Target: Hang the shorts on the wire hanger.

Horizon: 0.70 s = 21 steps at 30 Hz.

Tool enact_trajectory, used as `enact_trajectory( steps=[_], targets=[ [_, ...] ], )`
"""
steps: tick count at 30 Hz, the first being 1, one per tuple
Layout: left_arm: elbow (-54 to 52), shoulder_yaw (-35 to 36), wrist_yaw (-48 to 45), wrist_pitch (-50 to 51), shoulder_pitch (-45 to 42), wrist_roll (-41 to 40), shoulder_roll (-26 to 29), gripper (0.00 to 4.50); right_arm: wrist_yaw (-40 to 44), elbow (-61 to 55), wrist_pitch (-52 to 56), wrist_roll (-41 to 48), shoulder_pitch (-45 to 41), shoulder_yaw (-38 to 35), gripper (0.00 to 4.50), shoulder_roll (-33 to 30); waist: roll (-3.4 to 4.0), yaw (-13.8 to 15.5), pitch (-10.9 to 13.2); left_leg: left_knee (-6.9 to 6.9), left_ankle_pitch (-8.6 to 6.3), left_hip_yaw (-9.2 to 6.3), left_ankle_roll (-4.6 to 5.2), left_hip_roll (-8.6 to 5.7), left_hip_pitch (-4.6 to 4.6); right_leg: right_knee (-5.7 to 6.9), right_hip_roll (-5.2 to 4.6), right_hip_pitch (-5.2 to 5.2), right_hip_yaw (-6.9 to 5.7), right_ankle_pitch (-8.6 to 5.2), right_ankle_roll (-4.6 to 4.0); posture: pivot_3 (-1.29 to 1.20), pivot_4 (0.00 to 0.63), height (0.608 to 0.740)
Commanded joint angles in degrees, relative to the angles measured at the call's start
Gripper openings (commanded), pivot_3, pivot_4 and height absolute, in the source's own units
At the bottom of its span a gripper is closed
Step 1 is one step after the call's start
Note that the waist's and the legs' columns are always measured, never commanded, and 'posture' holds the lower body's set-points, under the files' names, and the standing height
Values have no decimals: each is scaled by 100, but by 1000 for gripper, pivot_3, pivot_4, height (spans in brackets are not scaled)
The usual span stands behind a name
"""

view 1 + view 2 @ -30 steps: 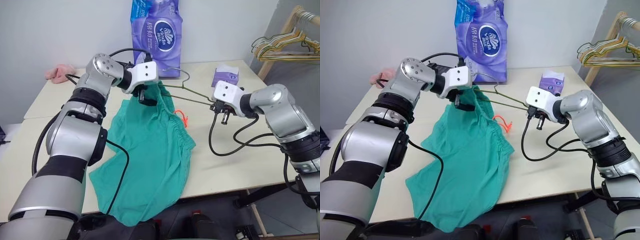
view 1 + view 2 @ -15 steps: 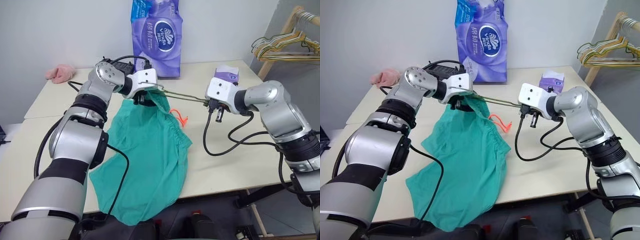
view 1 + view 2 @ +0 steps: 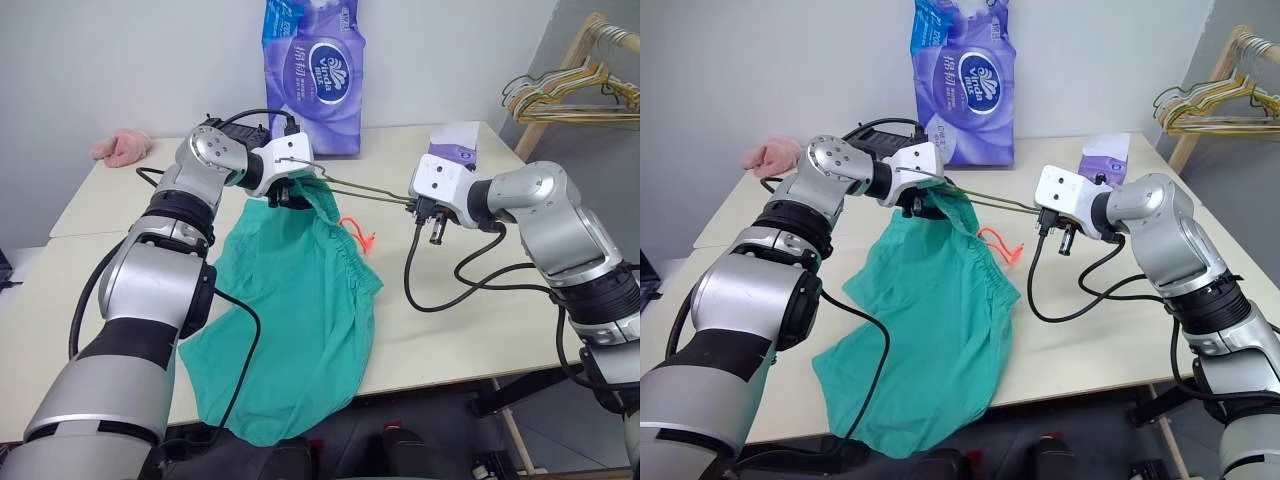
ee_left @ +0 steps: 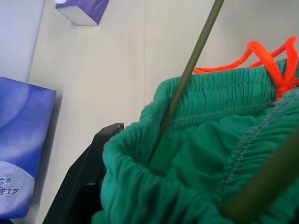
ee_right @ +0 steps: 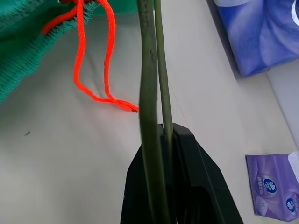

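Because the right end effector (image 3: 1054, 222) is clamped on one corner of the wire hanger (image 3: 992, 201), its far end can reach into the shorts (image 3: 940, 300); the left end effector (image 3: 912, 200) pinches their waistband, lifting it open while the legs trail across the tabletop (image 3: 1090, 330).

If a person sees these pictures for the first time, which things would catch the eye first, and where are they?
First, the teal-green shorts, draped over the table's front edge, waistband lifted by the left gripper. Next, the thin wire hanger stretched above the table between that gripper and the right gripper, which is shut on it. Behind stands a tall purple tissue pack against the wall.
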Motion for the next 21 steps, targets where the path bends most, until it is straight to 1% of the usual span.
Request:
enact_trajectory(
  steps=[1, 11, 14, 16, 20, 21],
  targets=[
    [-144, 92, 85, -47, -133, -85, -150, 2515, -6, -362, -98, 96, -189, -200, 0, 114, 0, 0, 0, 10, 0, -1, 0, 0, 0, 7, 0, 0, 0, 0, 0, 54, 42, 740],
    [-159, 208, -72, -66, -144, -77, -133, 2446, -24, -317, -93, 87, -216, -191, 0, 150, 0, 2, 0, 28, 0, 0, 1, -2, 3, 23, 1, 4, -1, 0, 0, 56, 39, 740],
    [-180, 194, 199, -129, -135, -10, -156, 2446, -14, -337, -76, 93, -204, -195, 0, 139, 0, 2, 0, 28, 0, -2, 1, -2, 3, 23, 1, 4, -1, 0, 0, 56, 39, 740],
    [-179, 171, 102, -212, -133, 1, -135, 3155, -14, -315, -78, 92, -217, -191, 0, 146, 0, 2, 0, 28, 0, -1, 1, -2, 3, 23, 0, 4, 0, 0, 1, 57, 35, 740],
    [-165, 183, 31, -185, -154, -4, -110, 4287, 0, -307, -79, 88, -232, -188, 0, 145, 0, 2, 0, 28, 0, -1, 1, -2, 3, 24, 0, 4, -1, 0, 0, 57, 34, 740],
    [-167, 188, 43, -187, -158, -5, -110, 4470, 2, -302, -82, 85, -235, -186, 0, 144, 0, 2, 0, 28, 0, -1, 0, -2, 3, 24, 0, 4, -1, 0, 0, 57, 32, 740]
  ],
)
